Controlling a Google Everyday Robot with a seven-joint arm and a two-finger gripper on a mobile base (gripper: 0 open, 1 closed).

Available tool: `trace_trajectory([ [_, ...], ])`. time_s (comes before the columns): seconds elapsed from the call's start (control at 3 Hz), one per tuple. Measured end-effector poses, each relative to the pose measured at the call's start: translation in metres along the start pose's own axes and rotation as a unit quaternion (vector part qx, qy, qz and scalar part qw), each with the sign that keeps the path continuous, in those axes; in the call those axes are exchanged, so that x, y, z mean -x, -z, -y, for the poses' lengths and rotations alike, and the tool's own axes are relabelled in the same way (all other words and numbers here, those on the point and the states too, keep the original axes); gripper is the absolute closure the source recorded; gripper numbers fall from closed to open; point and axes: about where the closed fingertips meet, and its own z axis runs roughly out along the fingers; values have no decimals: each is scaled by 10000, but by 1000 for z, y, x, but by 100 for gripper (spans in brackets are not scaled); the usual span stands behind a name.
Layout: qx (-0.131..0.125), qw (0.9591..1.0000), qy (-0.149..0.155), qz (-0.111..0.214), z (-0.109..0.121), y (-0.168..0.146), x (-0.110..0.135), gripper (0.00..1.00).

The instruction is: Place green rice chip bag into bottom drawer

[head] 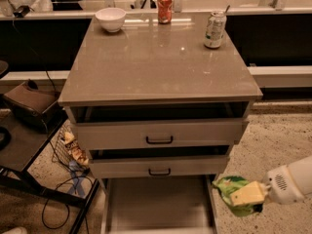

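Camera view: the gripper [247, 195] is at lower right, clamped on the green rice chip bag [228, 188], which juts from its left side. The bottom drawer [155, 204] lies open to the gripper's left, near the bag.

Risk: the bag appears to hang outside the drawer's right wall. Released here, it would likely snag that wall or drop onto the floor [275, 145].

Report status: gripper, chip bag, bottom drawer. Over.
Gripper low, right of the cabinet, fingers shut on green rice chip bag. Bag held outside bottom drawer, past its right wall. Drawer open; only that wall between.
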Motion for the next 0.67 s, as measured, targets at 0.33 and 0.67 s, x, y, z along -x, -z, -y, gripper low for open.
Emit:
trace_trajectory([
  [0.33,296,9985,-120,-450,27,-67,-20,100],
  [0.67,296,9985,-120,-451,27,-68,-20,100],
])
